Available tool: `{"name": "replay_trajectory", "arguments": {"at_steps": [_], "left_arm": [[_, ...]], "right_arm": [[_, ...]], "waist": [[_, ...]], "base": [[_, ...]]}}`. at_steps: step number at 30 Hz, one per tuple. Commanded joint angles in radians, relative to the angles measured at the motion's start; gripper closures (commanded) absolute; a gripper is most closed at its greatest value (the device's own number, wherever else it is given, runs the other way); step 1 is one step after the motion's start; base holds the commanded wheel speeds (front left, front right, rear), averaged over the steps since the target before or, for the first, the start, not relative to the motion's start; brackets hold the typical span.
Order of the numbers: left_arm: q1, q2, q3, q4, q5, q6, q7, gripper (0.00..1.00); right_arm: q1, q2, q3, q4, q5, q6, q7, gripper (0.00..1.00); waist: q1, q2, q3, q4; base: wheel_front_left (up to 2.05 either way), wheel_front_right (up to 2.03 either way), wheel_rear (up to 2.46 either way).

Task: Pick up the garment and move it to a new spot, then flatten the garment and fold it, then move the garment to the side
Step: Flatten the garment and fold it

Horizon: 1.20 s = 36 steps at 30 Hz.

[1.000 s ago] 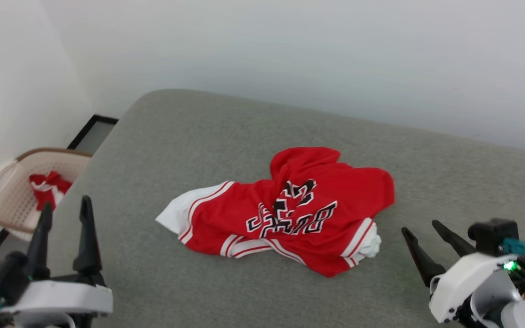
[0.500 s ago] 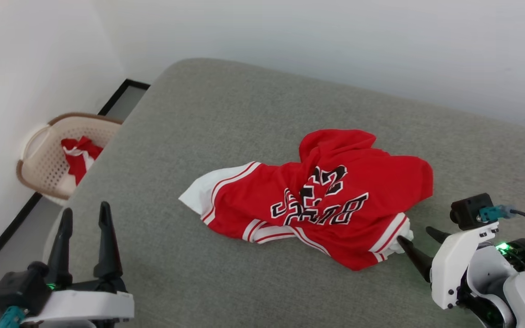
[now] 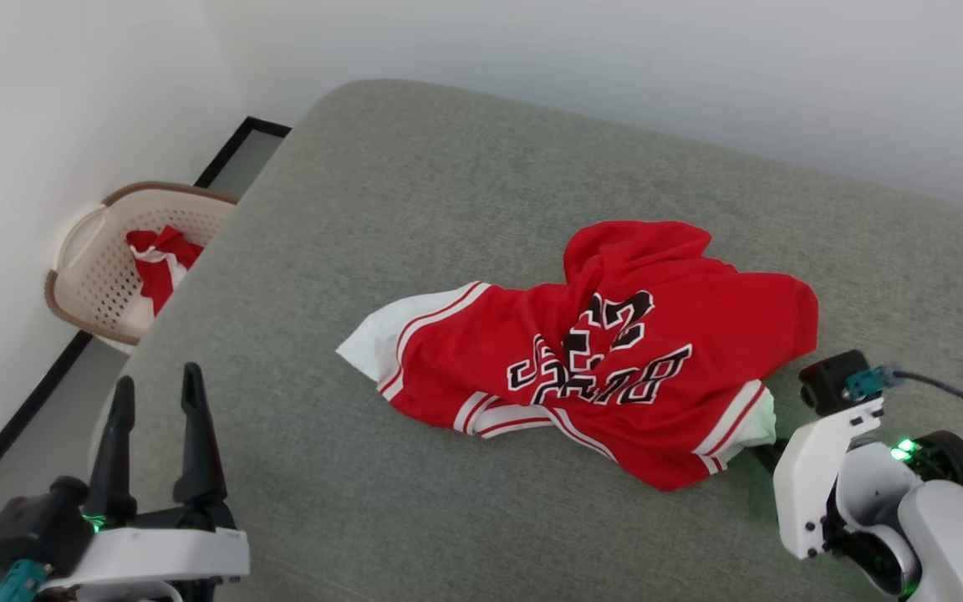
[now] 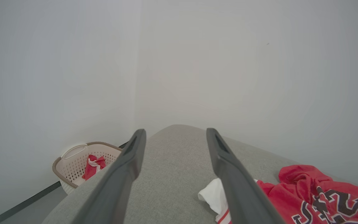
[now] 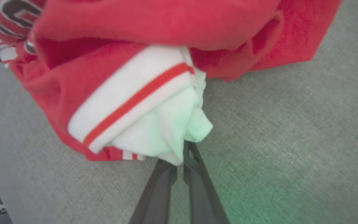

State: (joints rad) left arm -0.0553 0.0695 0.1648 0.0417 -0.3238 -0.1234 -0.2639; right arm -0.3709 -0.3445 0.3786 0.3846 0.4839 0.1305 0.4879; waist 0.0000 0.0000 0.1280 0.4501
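The garment [image 3: 615, 359], a red jersey with white sleeves, striped trim and black lettering, lies crumpled in the middle of the grey cushioned surface [image 3: 448, 184]. In the right wrist view my right gripper [image 5: 180, 152] has its two fingers pressed together on the bunched white sleeve at the garment's [image 5: 135, 77] near right corner. In the head view that gripper [image 3: 761, 456] is mostly hidden behind its own white wrist. My left gripper [image 3: 155, 393] stands open at the lower left, well apart from the garment [image 4: 315, 193], with nothing between its fingers [image 4: 129, 161].
A beige perforated basket [image 3: 89, 284] sits on the floor left of the surface, against the wall, holding a small red-and-white cloth bundle [image 3: 160, 259]. The surface's rounded left edge drops to the floor. A pale wall runs behind.
The camera has shifted. My right gripper moved down to the garment's white sleeve and closed on it. The left gripper stays open.
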Motion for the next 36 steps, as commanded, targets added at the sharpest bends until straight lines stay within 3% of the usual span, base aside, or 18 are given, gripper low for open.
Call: {"name": "replay_trajectory", "arguments": {"at_steps": [1,11,23,36], "left_arm": [[0.002,-0.005,0.011,-0.003,0.004,-0.004,0.000,0.00],[0.028,-0.007,0.042,-0.017,0.003,-0.007,0.000,0.00],[0.061,0.040,0.022,-0.020,0.004,-0.007,0.000,0.00],[0.059,0.067,0.002,-0.009,0.002,-0.007,0.000,0.00]], "right_arm": [[-0.020,-0.001,-0.011,0.009,0.013,0.000,-0.017,1.00],[-0.037,-0.049,-0.051,-0.023,0.053,0.000,-0.036,1.00],[0.023,-0.133,-0.185,-0.037,0.025,0.000,-0.040,1.00],[0.080,-0.130,-0.308,0.057,-0.020,0.000,-0.055,1.00]], "waist": [[0.0000,0.0000,-0.002,-0.013],[0.0000,0.0000,-0.040,-0.080],[0.0000,0.0000,-0.091,-0.185],[0.0000,0.0000,-0.094,-0.262]], "base": [[0.00,0.00,0.00],[0.00,0.00,0.00],[0.00,0.00,0.00],[0.00,0.00,0.00]]}}
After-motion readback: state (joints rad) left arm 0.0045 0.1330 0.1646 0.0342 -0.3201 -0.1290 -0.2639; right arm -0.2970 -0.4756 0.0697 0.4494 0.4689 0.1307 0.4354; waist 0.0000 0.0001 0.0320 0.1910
